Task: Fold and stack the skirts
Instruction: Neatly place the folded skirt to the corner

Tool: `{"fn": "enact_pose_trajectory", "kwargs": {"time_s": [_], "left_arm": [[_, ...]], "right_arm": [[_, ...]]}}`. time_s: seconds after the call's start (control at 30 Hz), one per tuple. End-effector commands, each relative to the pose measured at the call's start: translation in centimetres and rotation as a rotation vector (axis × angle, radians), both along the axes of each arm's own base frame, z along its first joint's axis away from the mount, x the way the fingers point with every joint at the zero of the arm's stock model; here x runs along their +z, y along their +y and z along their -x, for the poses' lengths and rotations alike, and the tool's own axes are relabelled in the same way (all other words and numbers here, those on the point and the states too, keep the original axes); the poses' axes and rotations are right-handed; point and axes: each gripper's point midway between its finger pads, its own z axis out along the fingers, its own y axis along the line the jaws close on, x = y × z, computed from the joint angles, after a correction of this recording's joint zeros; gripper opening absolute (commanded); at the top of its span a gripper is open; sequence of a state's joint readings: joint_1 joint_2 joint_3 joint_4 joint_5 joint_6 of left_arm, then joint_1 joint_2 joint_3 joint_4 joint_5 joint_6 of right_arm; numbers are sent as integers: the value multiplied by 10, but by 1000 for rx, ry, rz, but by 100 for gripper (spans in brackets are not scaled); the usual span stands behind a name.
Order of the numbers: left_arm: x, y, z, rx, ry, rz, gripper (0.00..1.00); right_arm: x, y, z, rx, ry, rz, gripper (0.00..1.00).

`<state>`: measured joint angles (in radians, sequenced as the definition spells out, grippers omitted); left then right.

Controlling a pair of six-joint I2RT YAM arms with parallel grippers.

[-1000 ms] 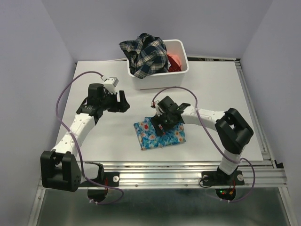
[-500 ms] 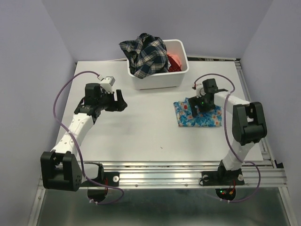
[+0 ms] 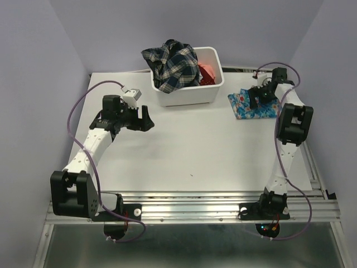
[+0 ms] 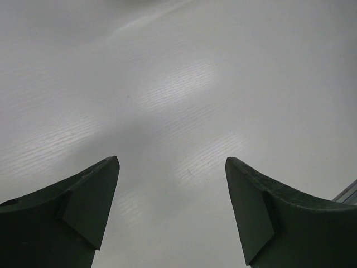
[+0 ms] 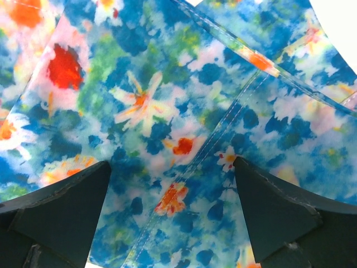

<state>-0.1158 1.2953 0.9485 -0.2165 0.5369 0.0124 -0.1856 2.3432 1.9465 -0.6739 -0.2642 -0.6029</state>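
Observation:
The bright blue flowered skirt (image 3: 246, 106) lies folded flat at the table's far right, beside the bin. My right gripper (image 3: 260, 96) is low over its back part, jaws spread. In the right wrist view the cloth (image 5: 184, 95) fills the frame under my right gripper (image 5: 173, 167), both fingertips (image 5: 83, 195) resting wide apart with no fold pinched between them. A dark plaid skirt (image 3: 170, 62) and a coral-red one (image 3: 208, 71) are heaped in the bin. My left gripper (image 3: 144, 119) hangs open over bare table; my left gripper (image 4: 172, 162) has nothing between its fingers.
The white bin (image 3: 189, 96) stands at the back centre. The table's right edge and its metal rail (image 3: 294, 109) run just beyond the blue skirt. Purple cables loop over both arms.
My right arm has slid the blue skirt from the front middle of the table to the far right back, and its jaws have spread wider. The left arm has barely moved.

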Motion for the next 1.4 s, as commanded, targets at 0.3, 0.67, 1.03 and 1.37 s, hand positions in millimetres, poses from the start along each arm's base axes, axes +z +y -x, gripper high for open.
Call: {"fn": "enact_pose_trajectory", "kwargs": {"time_s": [0.3, 0.67, 1.03, 1.37], "left_arm": [[48, 2, -32, -33, -170, -38, 98], [118, 35, -81, 156, -275, -157, 98], [91, 50, -40, 112, -299, -274, 98], [58, 66, 13, 79, -332, -383, 98]], "right_arm": [[-15, -14, -39, -8, -43, 41, 100], [271, 46, -18, 25, -508, -146, 100], [191, 100, 148, -1, -196, -315, 100], [115, 99, 240, -65, -48, -248, 100]]}}
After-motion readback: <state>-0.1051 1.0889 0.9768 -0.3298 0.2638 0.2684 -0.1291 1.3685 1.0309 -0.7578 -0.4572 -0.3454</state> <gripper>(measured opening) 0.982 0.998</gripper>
